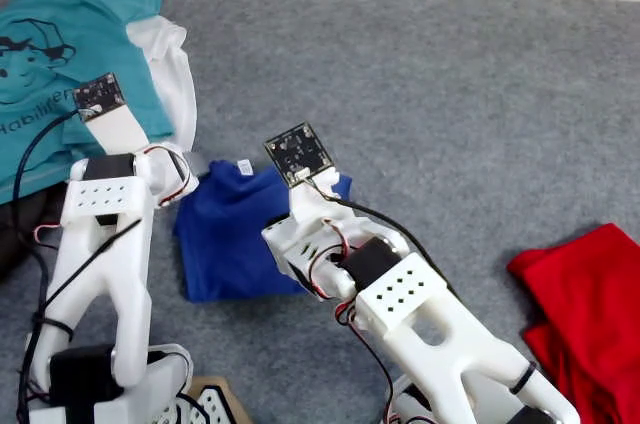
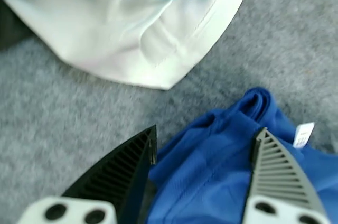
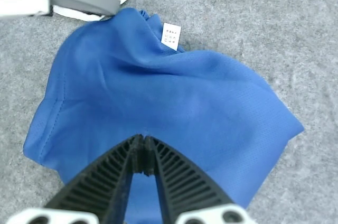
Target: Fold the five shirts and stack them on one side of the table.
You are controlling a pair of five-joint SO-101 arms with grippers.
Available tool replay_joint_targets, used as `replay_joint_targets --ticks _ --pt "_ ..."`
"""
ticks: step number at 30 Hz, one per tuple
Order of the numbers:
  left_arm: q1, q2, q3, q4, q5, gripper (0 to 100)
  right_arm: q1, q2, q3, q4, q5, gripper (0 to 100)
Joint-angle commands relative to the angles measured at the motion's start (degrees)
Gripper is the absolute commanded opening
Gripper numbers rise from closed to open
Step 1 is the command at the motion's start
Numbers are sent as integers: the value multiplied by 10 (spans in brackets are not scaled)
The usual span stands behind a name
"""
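Blue shirt [image 3: 158, 97], fold apparently in hand: left gripper [image 2: 207, 131] open at its collar, right gripper [image 3: 142, 139] closed over its middle; next likely needs an edge pinched.

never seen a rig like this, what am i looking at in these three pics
Two small white robot arms sit side by side at a grey table. One picture looks down from above; the other two come from cameras on each arm's wrist. On the table lie a blue shirt, a red shirt, and a teal shirt over a white shirt. The left gripper is open over the blue shirt's edge. The right gripper is shut, tips above the blue cloth, not touching it.
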Motion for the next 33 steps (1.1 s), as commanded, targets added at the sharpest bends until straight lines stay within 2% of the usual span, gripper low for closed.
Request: replay_joint_targets --ticks 1,8,13,18,22,33 --pt "7 -21 -22 39 34 258 6 22 -6 -8 7 23" --pt "7 -23 -44 40 38 217 5 103 -36 -9 8 23" --pt "13 -101 -94 78 45 217 4 127 -43 -9 8 23" --pt "44 -131 -60 72 76 217 4 118 -42 -9 8 23" --pt "47 -80 -19 18 76 217 4 115 -40 -9 7 23" --pt "44 109 -79 0 75 217 4 115 -40 -9 7 23"
